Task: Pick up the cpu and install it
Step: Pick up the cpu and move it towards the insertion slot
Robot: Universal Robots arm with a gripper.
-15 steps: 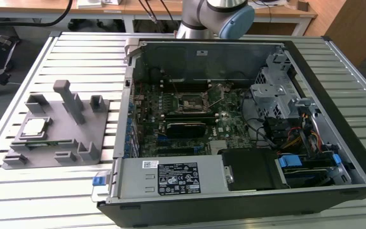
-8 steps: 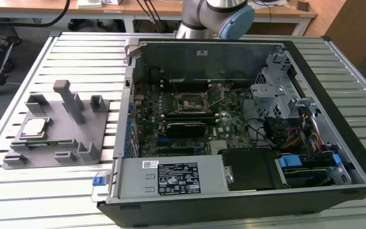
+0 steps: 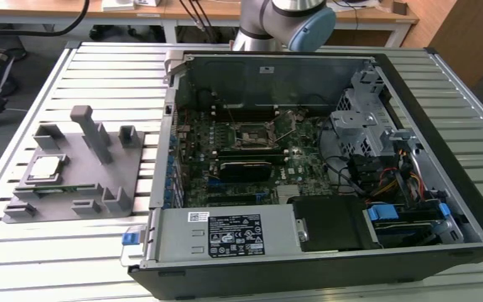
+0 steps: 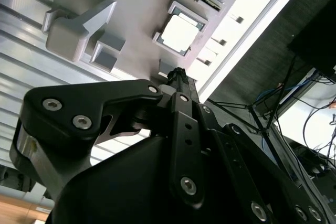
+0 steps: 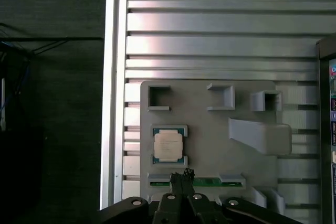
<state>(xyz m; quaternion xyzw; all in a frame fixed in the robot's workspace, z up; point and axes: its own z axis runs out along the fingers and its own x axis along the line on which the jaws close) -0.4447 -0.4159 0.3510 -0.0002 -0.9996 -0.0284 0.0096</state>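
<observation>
Jaws closed, partly cropped, over cpu (image 5: 168,146)

Table (image 3: 99,69): slatted metal, light grey; carries the tray and case.
Tray (image 3: 82,167): grey plastic fixture, flat on the table at the exterior view's left, just beside the case. It has raised pockets and one tall post (image 3: 86,123). A green strip (image 5: 210,182) lies in an edge slot in the first wrist view.
Case (image 3: 455,126): black computer tower on its side, open, at the exterior view's right. Inside: motherboard (image 3: 300,145), far; power supply (image 3: 224,234), near; drive cage (image 3: 363,119) and coloured cables (image 3: 392,182), right.
Desk (image 3: 216,9): wooden, beyond the table.
</observation>
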